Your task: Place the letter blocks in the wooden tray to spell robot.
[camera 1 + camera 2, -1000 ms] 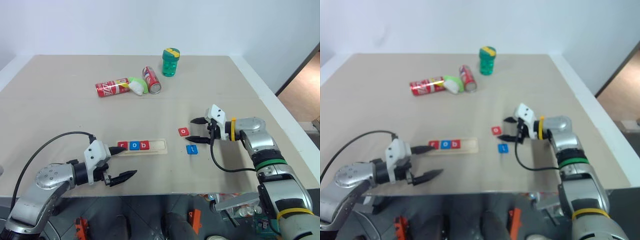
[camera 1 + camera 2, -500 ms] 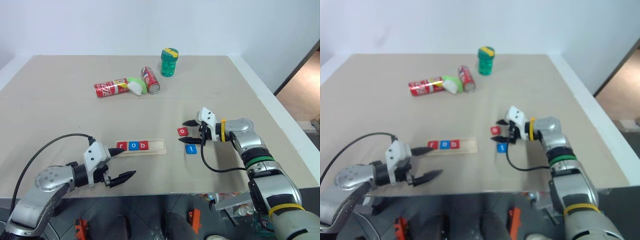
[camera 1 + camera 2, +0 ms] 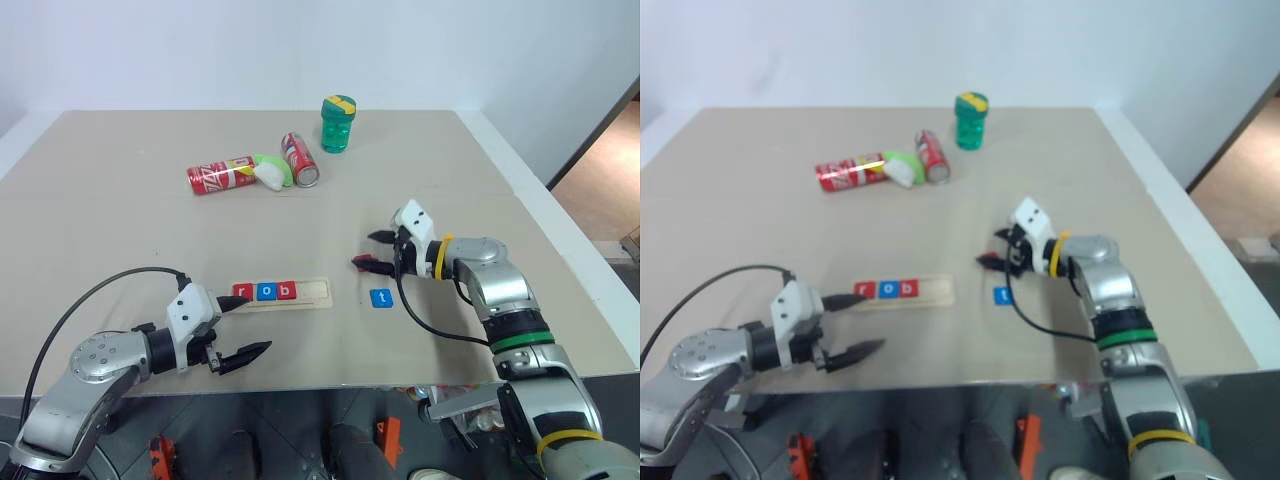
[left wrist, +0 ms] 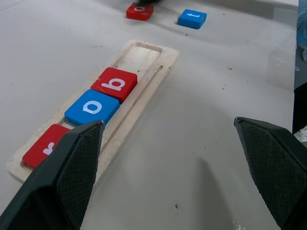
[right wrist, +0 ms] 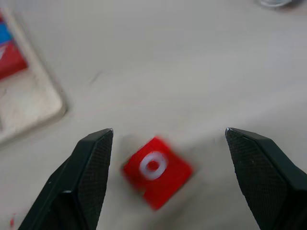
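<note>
The wooden tray (image 3: 316,291) lies at the near middle of the table and holds a red r (image 3: 241,291), a blue o (image 3: 264,291) and a red b (image 3: 287,291); its right end is bare. To the right of the tray, a red o block (image 5: 156,171) lies on the table between the spread fingers of my right gripper (image 3: 373,250), which is open with a gap on both sides of the block. A blue t block (image 3: 381,297) lies just nearer than that. My left gripper (image 3: 243,328) hangs open in front of the tray's left end, holding nothing.
Two red soda cans (image 3: 222,176) (image 3: 301,160) lie on their sides at the back with a green and white object (image 3: 270,171) between them. A green container (image 3: 338,125) stands behind them. The table's right edge (image 3: 560,250) runs close to my right arm.
My right gripper has moved left and rolled at the wrist, so its fingers now straddle the red o block. The left gripper and the tray's blocks have not moved.
</note>
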`<state>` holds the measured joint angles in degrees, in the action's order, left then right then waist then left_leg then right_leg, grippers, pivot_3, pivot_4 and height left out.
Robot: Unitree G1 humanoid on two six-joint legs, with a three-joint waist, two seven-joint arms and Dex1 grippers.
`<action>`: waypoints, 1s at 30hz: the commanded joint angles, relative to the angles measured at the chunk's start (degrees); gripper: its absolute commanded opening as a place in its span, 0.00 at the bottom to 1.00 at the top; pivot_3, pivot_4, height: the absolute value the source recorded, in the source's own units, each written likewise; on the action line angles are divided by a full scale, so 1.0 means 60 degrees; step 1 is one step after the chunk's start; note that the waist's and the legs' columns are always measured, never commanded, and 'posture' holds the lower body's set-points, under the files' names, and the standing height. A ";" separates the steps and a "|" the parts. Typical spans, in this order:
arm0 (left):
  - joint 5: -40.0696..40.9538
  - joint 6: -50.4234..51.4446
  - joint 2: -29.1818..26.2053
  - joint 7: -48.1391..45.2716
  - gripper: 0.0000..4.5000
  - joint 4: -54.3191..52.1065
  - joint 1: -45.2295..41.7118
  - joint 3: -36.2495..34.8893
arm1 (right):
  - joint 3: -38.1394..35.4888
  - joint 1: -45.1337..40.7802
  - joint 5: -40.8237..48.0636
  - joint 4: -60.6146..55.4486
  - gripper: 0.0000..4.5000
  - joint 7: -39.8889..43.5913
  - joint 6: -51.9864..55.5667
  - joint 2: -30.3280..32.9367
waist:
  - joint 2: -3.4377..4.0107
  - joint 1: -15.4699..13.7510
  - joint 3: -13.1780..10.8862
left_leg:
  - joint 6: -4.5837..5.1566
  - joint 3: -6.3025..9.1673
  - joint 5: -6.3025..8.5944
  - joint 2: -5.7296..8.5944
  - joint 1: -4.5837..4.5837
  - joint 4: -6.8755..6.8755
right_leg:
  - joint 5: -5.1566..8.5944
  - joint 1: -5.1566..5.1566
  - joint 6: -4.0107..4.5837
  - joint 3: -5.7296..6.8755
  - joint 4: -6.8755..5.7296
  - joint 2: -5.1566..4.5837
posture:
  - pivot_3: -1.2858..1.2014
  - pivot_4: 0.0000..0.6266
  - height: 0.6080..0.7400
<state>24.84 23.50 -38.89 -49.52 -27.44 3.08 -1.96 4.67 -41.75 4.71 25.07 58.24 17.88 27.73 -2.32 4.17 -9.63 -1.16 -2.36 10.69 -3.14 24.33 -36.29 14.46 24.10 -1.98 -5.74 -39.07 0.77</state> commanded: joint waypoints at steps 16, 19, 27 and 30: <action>0.0272 -0.0004 0.0371 0.0115 1.00 -0.0029 -0.0759 0.0402 | -0.0821 0.3185 -0.1234 -0.6745 0.85 -0.8323 0.5328 -0.4129 | -0.0010 0.0020 0.0011 | -0.0056 0.0016 -0.0019 0.0015 0.0037 0.0012 | 0.0015 0.0036 -0.0010 -0.0001 0.0001 -0.0005 | 0.52 0.24 1.00; 0.0230 -0.0049 0.0318 0.0072 1.00 -0.0042 -0.0680 0.0448 | -0.0665 0.3145 -0.1085 -0.6719 0.85 -0.8321 0.5462 -0.4250 | -0.0010 0.0021 0.0011 | -0.0056 0.0020 -0.0019 0.0006 0.0036 0.0017 | 0.0012 0.0038 -0.0013 0.0006 0.0001 0.0002 | 0.52 0.24 1.00; 0.0102 -0.0044 0.0335 0.0112 1.00 -0.0129 -0.0576 0.0488 | -0.0606 0.3025 -0.0732 -0.6258 0.73 -0.8320 0.5712 -0.4459 | -0.0016 0.0025 0.0015 | -0.0056 0.0031 -0.0019 0.0007 0.0036 0.0039 | 0.0024 0.0038 -0.0014 0.0012 0.0001 0.0005 | 0.52 0.24 1.00; 0.0073 -0.0036 0.0308 0.0100 1.00 -0.0155 -0.0515 0.0480 | -0.0503 0.3041 -0.0671 -0.6503 0.51 -0.8306 0.5904 -0.4446 | -0.0018 0.0028 0.0016 | -0.0056 0.0028 -0.0019 0.0005 0.0032 0.0037 | 0.0020 0.0038 -0.0011 0.0011 0.0001 0.0005 | 0.52 0.24 1.00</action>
<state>25.21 24.05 -36.70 -48.89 -27.28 -0.32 1.39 1.00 -23.30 -0.40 -12.69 8.34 52.04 1.47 -2.43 4.34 -9.53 -1.49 -2.19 10.58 -3.11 24.52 -36.07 14.58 24.32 -2.04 -5.67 -39.06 0.80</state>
